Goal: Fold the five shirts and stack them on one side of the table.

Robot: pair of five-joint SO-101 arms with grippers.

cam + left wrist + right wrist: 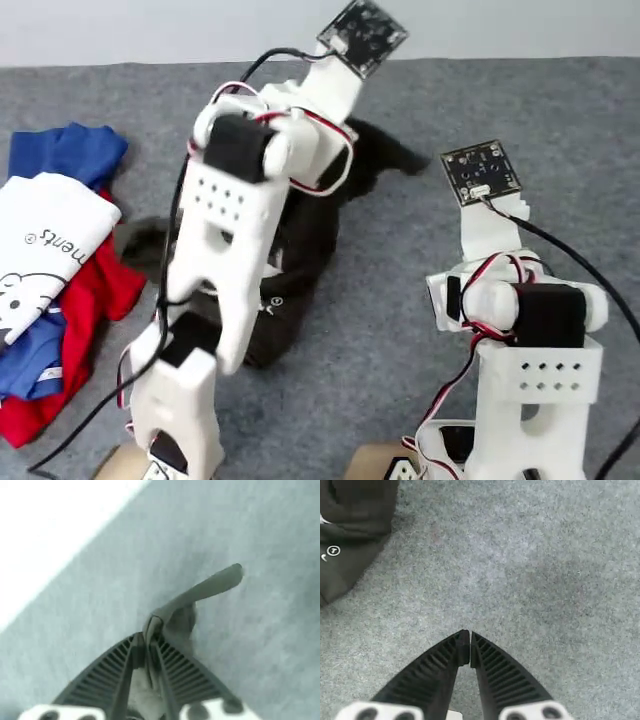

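Note:
A black shirt lies spread in the middle of the grey table, partly under the left arm. My left gripper is shut on a fold of that black shirt, lifting a sleeve that sticks out over the carpet. A pile of shirts sits at the table's left: a white printed one on top, a blue one and a red one beneath. My right gripper is shut with nothing in it, hovering over bare carpet right of the black shirt.
The grey carpeted table runs to a pale wall at the back. Bare carpet lies to the right of the black shirt and around the right arm. Cables trail near the front left edge.

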